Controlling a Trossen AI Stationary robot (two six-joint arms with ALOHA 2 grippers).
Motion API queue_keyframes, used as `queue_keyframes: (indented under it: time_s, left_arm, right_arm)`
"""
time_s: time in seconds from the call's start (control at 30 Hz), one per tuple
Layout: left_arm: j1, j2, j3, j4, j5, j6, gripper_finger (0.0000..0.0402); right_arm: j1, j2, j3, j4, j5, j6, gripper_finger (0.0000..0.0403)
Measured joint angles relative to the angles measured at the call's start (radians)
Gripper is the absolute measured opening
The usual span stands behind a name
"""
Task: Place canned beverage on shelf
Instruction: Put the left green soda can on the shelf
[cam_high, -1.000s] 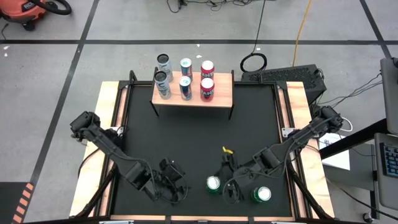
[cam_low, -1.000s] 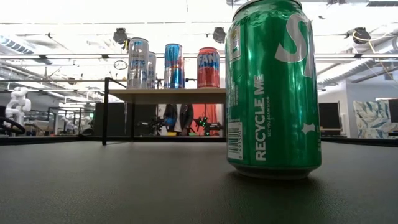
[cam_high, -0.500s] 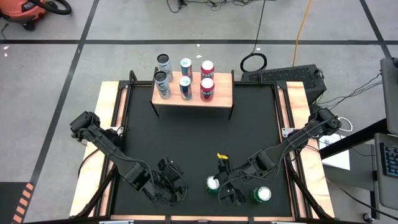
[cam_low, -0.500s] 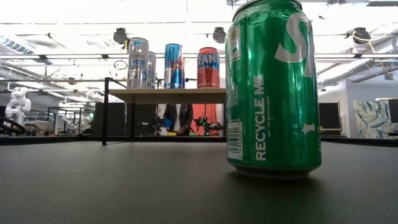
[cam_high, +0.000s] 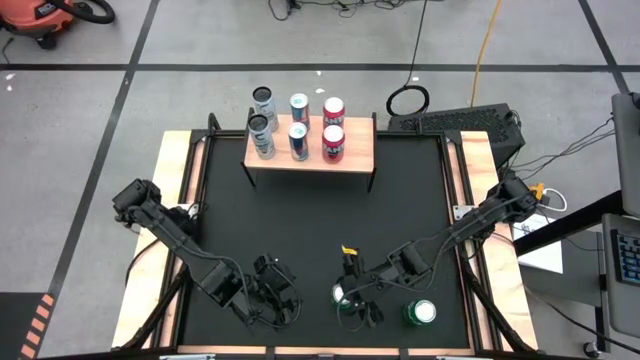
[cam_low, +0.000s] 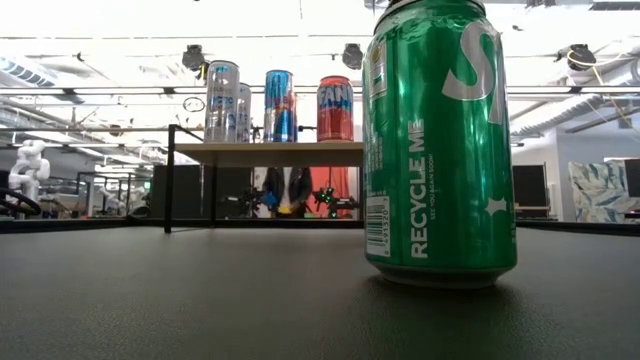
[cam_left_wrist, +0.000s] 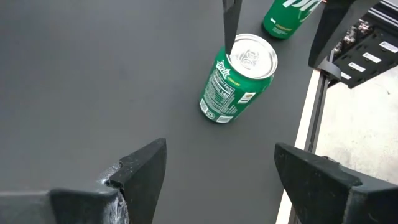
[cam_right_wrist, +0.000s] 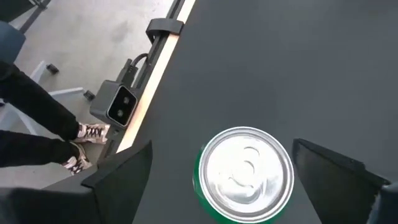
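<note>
Green can (cam_high: 344, 294): upright on the black table (cam_high: 300, 230), near edge, right of centre; not yet lifted.
Right gripper (cam_high: 352, 303): directly above this can, jaws spread wide on either side of its lid (a descent and closing would likely seat the grip).
Second green can (cam_high: 421, 312): upright, to the right of the first, apart from it, awaiting its turn.
Left gripper (cam_high: 277, 302): near edge, left of the cans, jaws open and empty, parked clear of the working arm.
Shelf (cam_high: 355, 148): far side, six cans standing on its left part; the right part is bare, presumably reserved for incoming cans.
</note>
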Motion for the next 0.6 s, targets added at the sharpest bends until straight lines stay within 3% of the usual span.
queue_keyframes:
  time_s: [0.6]
  left_arm:
    - [0.0,0.0,0.0,0.0,-0.006,0.001,0.0299]
  right_arm:
    - [-0.041,0.0,0.0,-0.071,-0.025,-0.005,0.0359]
